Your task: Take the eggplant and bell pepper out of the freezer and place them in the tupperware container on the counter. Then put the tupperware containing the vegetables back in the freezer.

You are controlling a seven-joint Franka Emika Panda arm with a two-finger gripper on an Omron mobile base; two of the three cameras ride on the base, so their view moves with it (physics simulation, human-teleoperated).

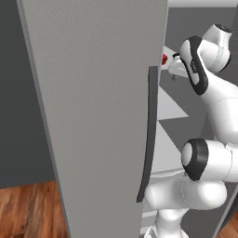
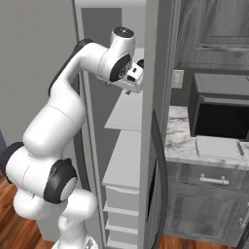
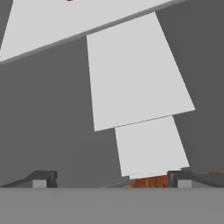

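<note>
The claw (image 3: 112, 179) is standing wide open and empty inside the open freezer (image 1: 93, 116), looking down over its white shelves (image 3: 135, 78), while the pepper (image 1: 164, 58) is sitting on a shelf beside it and the tupperware (image 2: 219, 147) is lying on the counter (image 2: 181, 141).

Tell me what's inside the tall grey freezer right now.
Inside the tall light-grey freezer: stacked white shelves and a small red bell pepper partly showing past the open door's edge. That door hides the rest; no eggplant is visible.
</note>
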